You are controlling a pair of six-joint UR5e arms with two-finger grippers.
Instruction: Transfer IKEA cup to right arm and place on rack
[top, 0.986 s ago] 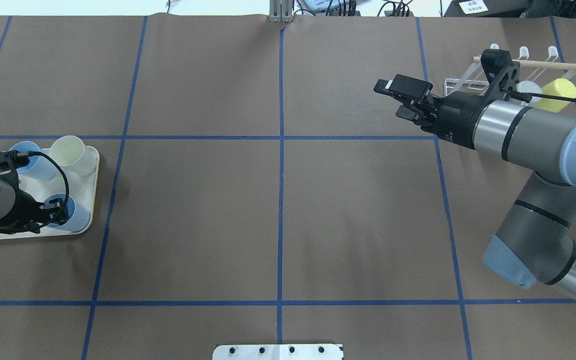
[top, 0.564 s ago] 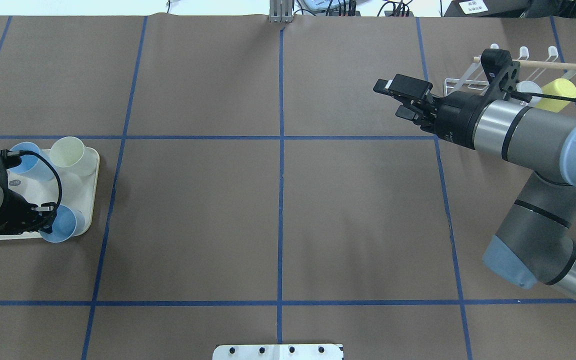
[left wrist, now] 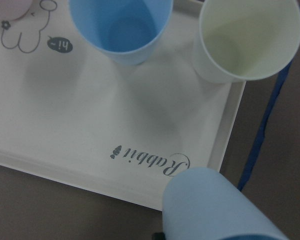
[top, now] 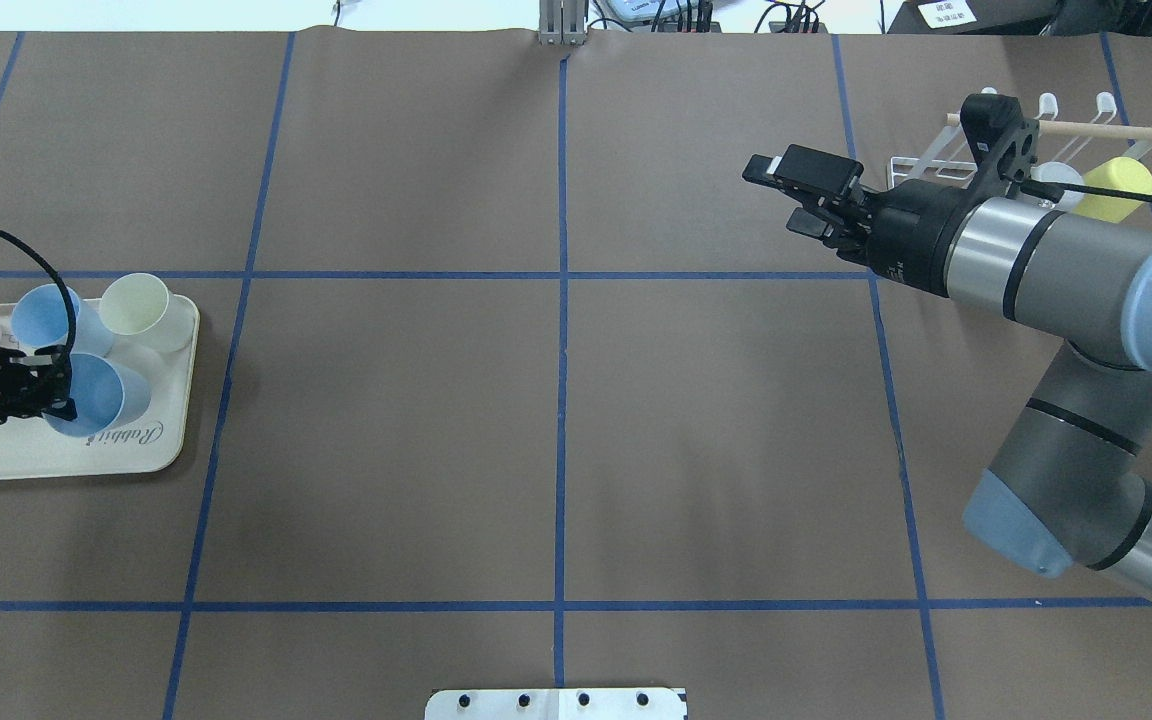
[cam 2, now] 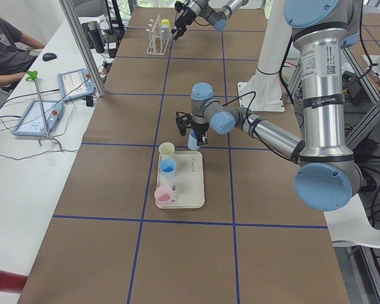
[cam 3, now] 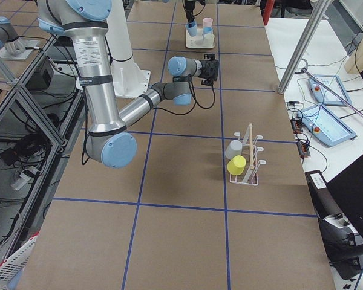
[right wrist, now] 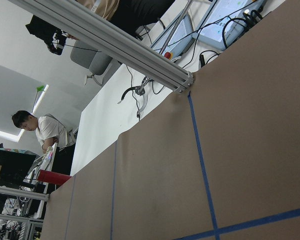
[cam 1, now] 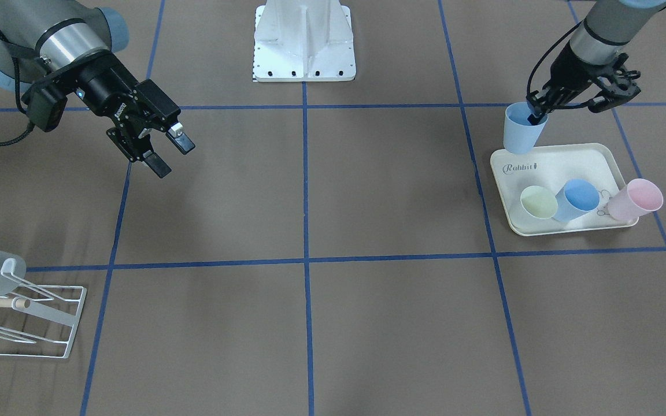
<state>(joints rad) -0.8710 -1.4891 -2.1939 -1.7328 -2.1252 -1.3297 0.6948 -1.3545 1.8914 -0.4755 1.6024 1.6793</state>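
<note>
I start at the tray (cam 1: 581, 162). The left gripper (cam 1: 536, 114) pinches the rim of a blue cup (cam 1: 519, 136), one finger inside the mouth and one outside. The cup hangs over the tray's robot-side corner. It looks to be off the tray, mouth up, with its long axis close to vertical and a slight lean. On the tray itself stand a pale green cup (cam 1: 539, 202), a second blue cup (cam 1: 577, 196) and a pink cup (cam 1: 636, 199), all on the side away from the robot.

Moving out from the tray, the right gripper (cam 1: 172, 156) hovers well apart from it, down the table past the centre line. Its jaws are wide and empty.

Farthest from the tray is the rack (cam 1: 50, 314), beyond the right gripper at the other end of the table. It already carries a grey cup (cam 3: 233, 149) and a yellow cup (cam 3: 236, 165).

So the whole move turns on that gap. The cup sits a long way sideways from the open right jaws, and only the left arm reaches it. As I read it, the left arm must carry it toward the middle. With the rim taken, the cup's wall below is free for the right jaws to close across.
</note>
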